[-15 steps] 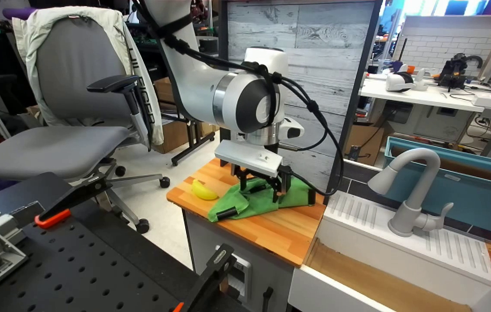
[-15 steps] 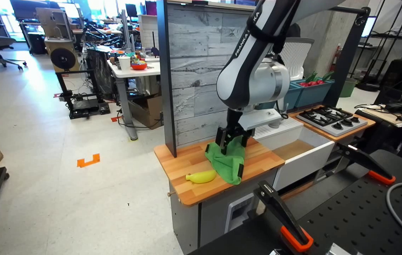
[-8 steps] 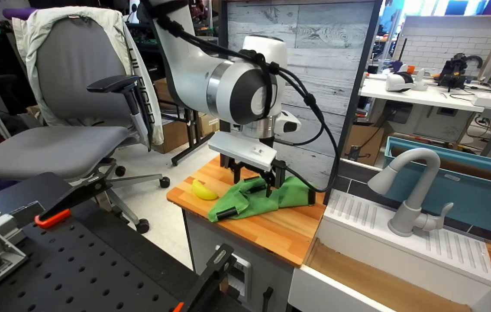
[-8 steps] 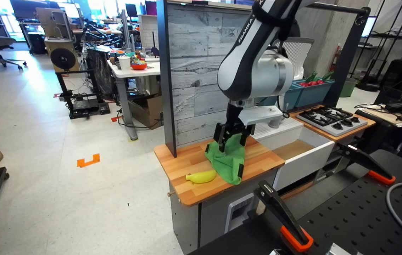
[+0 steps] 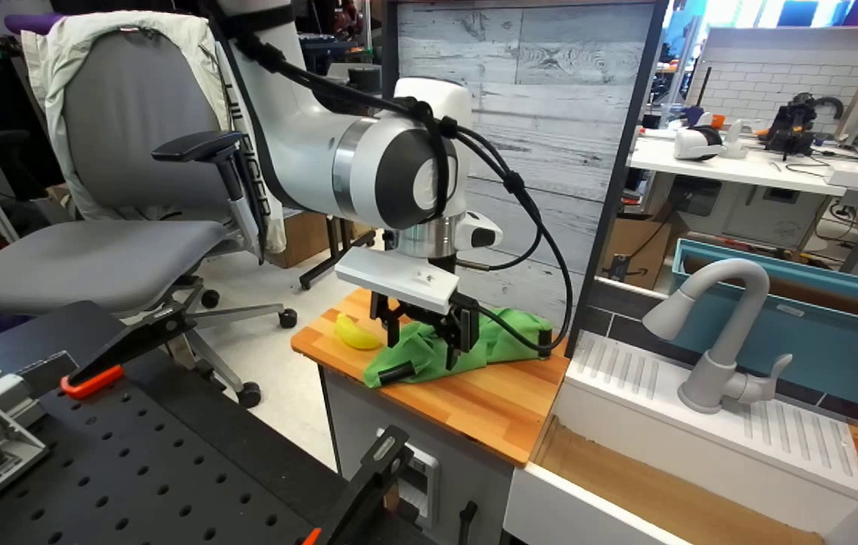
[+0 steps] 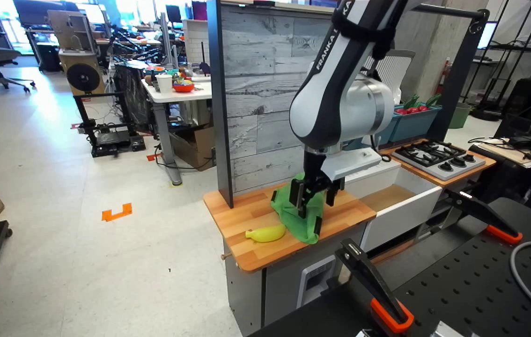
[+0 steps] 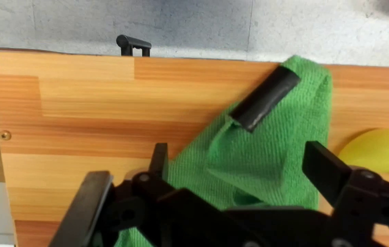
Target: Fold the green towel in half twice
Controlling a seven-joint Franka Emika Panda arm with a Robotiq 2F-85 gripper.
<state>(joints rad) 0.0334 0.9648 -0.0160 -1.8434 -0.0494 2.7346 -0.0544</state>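
The green towel (image 5: 508,333) lies rumpled and partly folded on the wooden counter (image 5: 505,409), with black strips at its corners. In the other exterior view (image 6: 311,232) and in the wrist view (image 7: 266,154) it also shows. One black strip (image 7: 264,97) lies near the front edge in the wrist view, with a raised fold behind it. My gripper (image 5: 422,356) is open over the towel, fingers spread on either side of that fold (image 7: 238,145). Nothing is between the fingertips (image 6: 302,213). Whether they touch the cloth I cannot tell. The arm and gripper hide part of the towel.
A yellow banana (image 6: 266,233) lies right beside the towel; it also shows in the wrist view (image 7: 379,151). A grey wood panel (image 6: 261,117) stands behind the counter. A sink with a grey faucet (image 5: 724,341) adjoins it. Black clamps (image 6: 368,276) stand in front.
My gripper has risen a little, then moved across the towel toward the counter's front edge and the banana's side, and lower. It stays open. The towel looks unchanged.
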